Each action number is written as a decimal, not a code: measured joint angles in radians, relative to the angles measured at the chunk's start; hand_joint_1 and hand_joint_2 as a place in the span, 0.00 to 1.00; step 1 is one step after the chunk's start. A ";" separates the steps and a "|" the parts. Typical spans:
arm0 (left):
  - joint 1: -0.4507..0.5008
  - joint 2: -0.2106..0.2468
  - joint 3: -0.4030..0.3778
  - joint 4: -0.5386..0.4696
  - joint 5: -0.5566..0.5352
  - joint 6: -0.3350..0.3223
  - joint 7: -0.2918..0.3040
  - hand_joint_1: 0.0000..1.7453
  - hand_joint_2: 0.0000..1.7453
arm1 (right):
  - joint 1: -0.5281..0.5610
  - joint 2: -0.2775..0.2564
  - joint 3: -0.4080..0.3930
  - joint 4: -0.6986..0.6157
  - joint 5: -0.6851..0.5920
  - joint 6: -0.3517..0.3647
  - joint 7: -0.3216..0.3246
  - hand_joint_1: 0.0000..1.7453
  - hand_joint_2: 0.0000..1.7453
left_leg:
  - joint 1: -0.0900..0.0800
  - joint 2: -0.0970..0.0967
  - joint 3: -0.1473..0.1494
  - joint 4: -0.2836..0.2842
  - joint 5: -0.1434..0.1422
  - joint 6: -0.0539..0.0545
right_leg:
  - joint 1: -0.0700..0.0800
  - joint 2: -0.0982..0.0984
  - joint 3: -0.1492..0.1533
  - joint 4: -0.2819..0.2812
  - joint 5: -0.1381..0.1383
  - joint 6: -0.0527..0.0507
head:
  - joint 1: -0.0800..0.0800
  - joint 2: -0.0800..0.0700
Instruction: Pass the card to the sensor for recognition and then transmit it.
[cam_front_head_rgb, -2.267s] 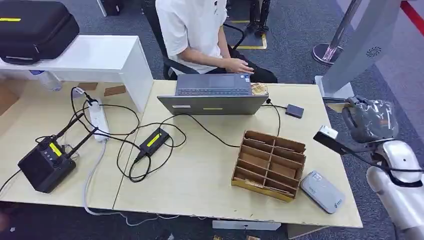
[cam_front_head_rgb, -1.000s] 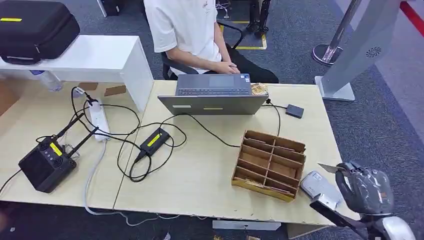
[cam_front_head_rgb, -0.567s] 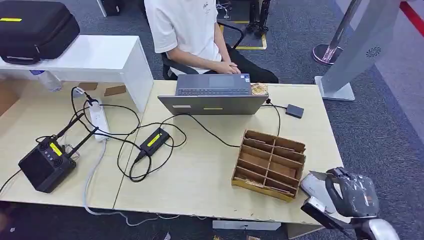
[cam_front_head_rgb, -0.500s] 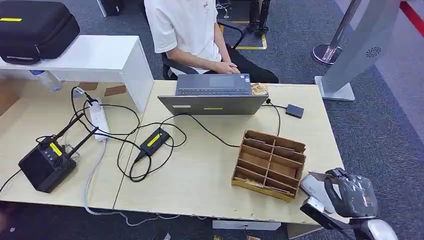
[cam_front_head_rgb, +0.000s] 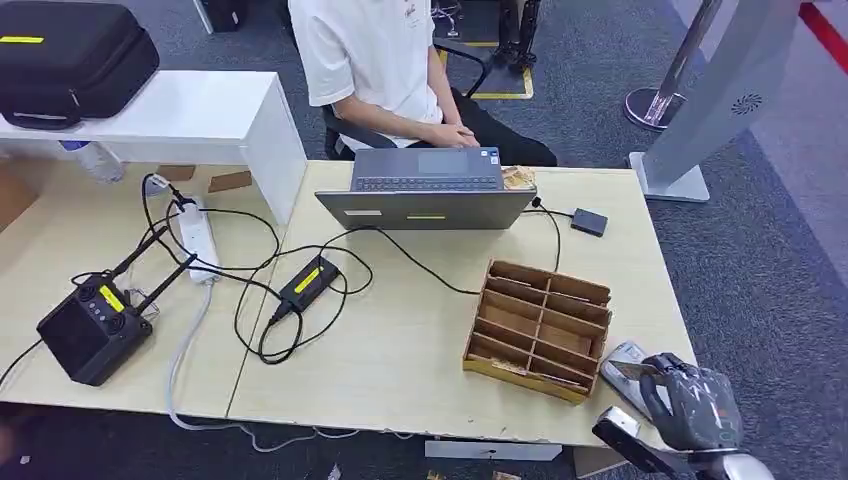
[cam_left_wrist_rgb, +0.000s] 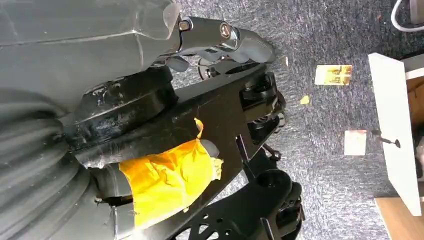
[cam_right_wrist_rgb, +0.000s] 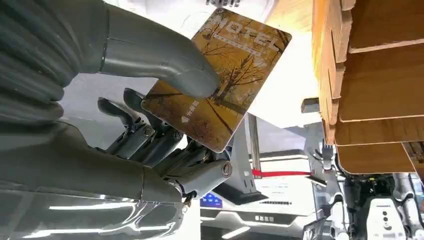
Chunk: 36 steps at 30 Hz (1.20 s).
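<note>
Up close, the right hand (cam_right_wrist_rgb: 150, 125) pinches a golden card (cam_right_wrist_rgb: 217, 75) just beside the wooden organizer (cam_front_head_rgb: 540, 328), its slots looking bare; left hand's (cam_left_wrist_rgb: 220, 37) grip unclear.

Card (cam_right_wrist_rgb: 220, 75): golden-brown, tree picture, "MOTEL" lettering, pinched between thumb and fingers, tilted, beside the wooden rack. Sensor (cam_front_head_rgb: 624, 358): grey, flat on the table's right edge, partly hidden.

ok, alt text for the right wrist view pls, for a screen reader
The right hand pinches a golden-brown hotel key card, printed with trees, under its thumb, close to the white sensor. The wooden compartment organizer stands right beside the card.
</note>
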 joint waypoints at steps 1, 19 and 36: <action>0.000 0.000 0.000 0.000 0.000 0.000 0.000 0.00 1.00 | -0.003 0.001 0.000 0.001 0.000 0.000 0.000 1.00 1.00 | 0.000 0.000 0.000 0.000 0.000 0.000 | 0.000 0.000 0.000 0.000 0.000 0.000 | 0.000 0.000; -0.008 0.000 0.000 0.000 -0.029 -0.002 0.019 0.00 1.00 | -0.386 -0.068 0.070 -0.052 -0.055 0.139 0.008 1.00 1.00 | 0.000 0.004 0.001 0.001 0.001 0.000 | 0.000 0.004 0.000 0.001 0.002 0.000 | 0.000 0.000; -0.051 -0.017 -0.054 0.000 -0.093 -0.069 0.054 0.00 1.00 | -1.149 0.101 0.505 0.414 0.029 0.301 0.162 1.00 1.00 | 0.001 0.005 0.000 0.001 0.005 -0.001 | 0.001 0.005 -0.002 0.003 0.004 0.000 | 0.001 0.000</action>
